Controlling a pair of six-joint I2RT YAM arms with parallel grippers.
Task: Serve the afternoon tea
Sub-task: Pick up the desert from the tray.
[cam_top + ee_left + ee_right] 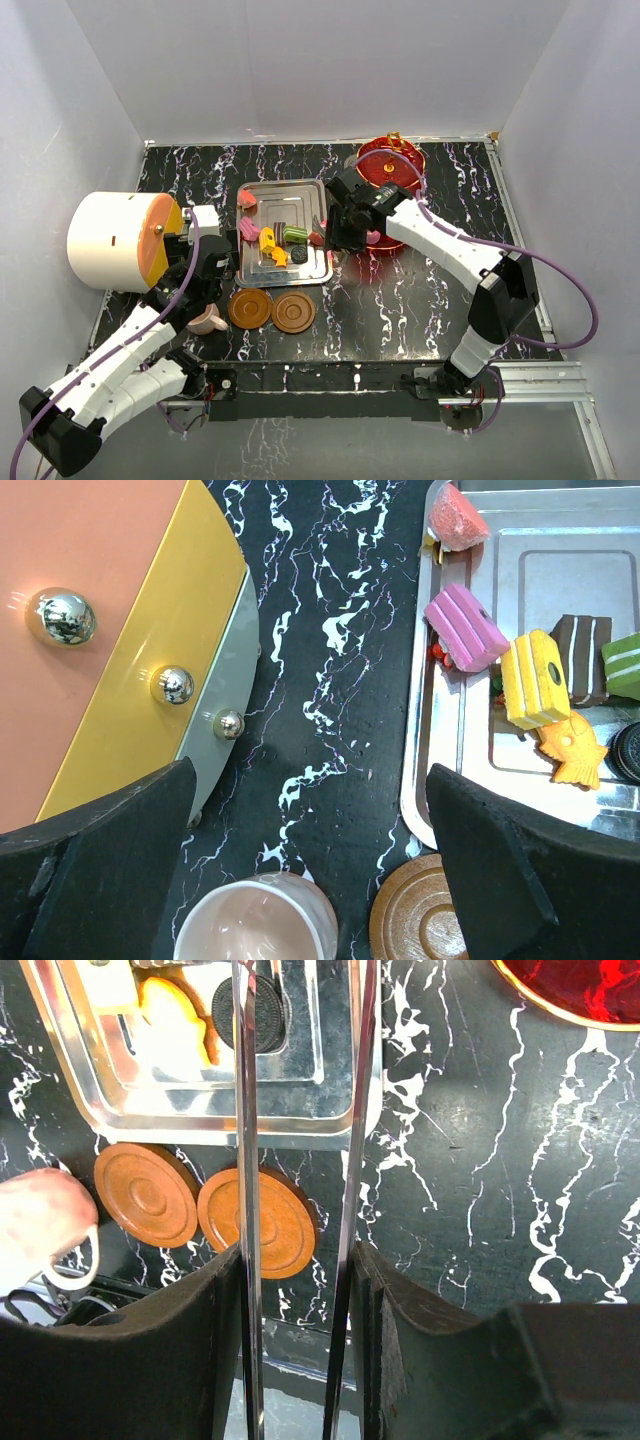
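Several small colourful sweets lie on the silver tray; among them a pink one and a yellow one. My right gripper is shut on steel tongs, whose arms reach over the tray's right edge towards a black cookie. The red three-tier stand rises just behind that arm. My left gripper hangs open over bare table between the white drum and the tray. Two saucers sit side by side in front of the tray.
The big white drum with the orange face stands at the left, close to my left gripper's outer finger. White walls close in the black marbled table on three sides.
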